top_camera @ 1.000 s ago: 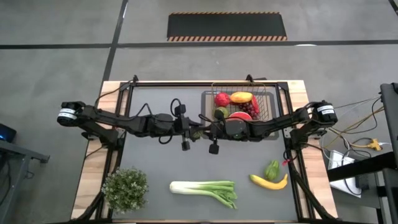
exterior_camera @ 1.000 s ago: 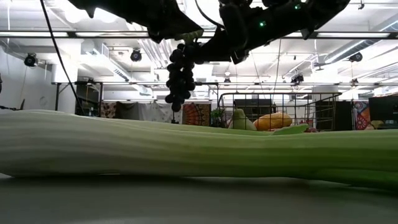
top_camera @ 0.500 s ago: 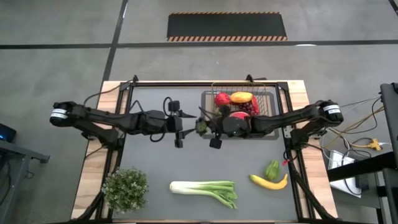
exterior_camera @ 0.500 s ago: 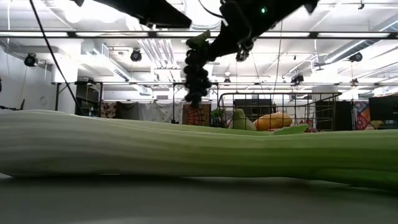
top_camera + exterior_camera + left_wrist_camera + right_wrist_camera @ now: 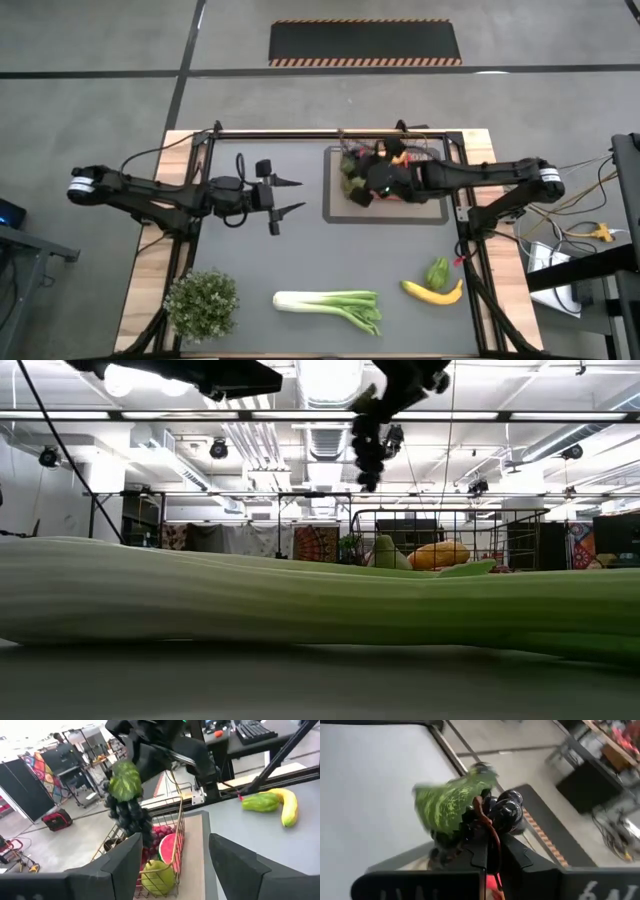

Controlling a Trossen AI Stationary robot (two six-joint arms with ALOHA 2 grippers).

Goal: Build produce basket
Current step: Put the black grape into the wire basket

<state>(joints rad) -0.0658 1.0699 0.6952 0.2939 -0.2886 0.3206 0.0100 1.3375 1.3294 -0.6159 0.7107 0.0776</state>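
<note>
A bunch of dark purple grapes [image 5: 131,815] with a green leaf [image 5: 451,805] hangs in the air over the left end of the wire basket [image 5: 328,200]. My right gripper [image 5: 360,182] is shut on its top. The basket [image 5: 181,827] holds a watermelon slice [image 5: 167,849], a green fruit [image 5: 156,876] and other produce. My left gripper [image 5: 292,195] stands open to the left of the basket, above the mat, with nothing between its fingers [image 5: 125,865]. The leek [image 5: 330,305], banana [image 5: 432,292] and green pepper [image 5: 438,272] lie near the front edge. My right gripper pinches the reddish stem [image 5: 484,820] at the top of the grape bunch, beside the leaf, between its two shut fingers. The bunch [image 5: 365,445] hangs straight below the fingers, clear of the basket and the table.
A bushy potted plant [image 5: 202,303] stands at the front left corner. The leek [image 5: 300,595] fills the low view's foreground. The dark mat [image 5: 260,250] between the arms and the front row of produce is bare. Cables and stands lie beyond the table's right edge.
My left gripper has opened, let go of the grapes and drawn back toward the table's left edge. My right gripper has carried the hanging bunch up and toward the right and far edges, from the middle of the table to above the basket's left end.
</note>
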